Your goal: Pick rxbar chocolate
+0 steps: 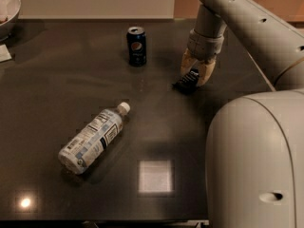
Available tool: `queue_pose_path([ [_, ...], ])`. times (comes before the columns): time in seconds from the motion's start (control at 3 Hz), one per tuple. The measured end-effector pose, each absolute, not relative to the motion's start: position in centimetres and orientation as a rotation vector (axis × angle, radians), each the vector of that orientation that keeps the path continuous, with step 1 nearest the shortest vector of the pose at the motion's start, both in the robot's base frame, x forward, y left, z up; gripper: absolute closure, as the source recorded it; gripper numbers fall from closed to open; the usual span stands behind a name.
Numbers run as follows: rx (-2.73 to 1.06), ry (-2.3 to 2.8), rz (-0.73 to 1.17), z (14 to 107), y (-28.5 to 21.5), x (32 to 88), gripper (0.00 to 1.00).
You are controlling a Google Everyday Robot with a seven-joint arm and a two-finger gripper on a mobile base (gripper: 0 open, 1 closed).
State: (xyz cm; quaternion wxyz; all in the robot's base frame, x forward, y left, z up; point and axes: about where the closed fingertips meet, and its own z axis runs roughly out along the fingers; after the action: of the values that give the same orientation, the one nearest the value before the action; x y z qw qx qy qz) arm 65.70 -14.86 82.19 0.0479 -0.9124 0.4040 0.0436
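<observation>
Where the dark tabletop (pixel 57 80) reaches far right, the beige two-finger gripper (pixel 194 75) is part open around the small flat black rxbar chocolate (pixel 186 81) w/ white text (bar tilted, low end by the surface). Blue Pepsi can (pixel 137 45) stands to its left; clear white-labelled water bottle (pixel 91 139) lies near-left.

Arm (pixel 247 23): smooth off-white shell, rounded tubular links, small dark holes along the upper link. Grey collar (pixel 205 44) at the wrist. Tool (pixel 194 74): tan casing, low over the worktop (pixel 71 70), far right. Bulky pale housing (pixel 256 160), one oval recess.
</observation>
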Motion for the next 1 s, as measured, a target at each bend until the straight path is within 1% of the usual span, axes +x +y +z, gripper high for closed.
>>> queue_pose_path([
  [1.0, -2.781, 1.242, 0.131, 82.36, -15.13, 65.66, 0.57],
])
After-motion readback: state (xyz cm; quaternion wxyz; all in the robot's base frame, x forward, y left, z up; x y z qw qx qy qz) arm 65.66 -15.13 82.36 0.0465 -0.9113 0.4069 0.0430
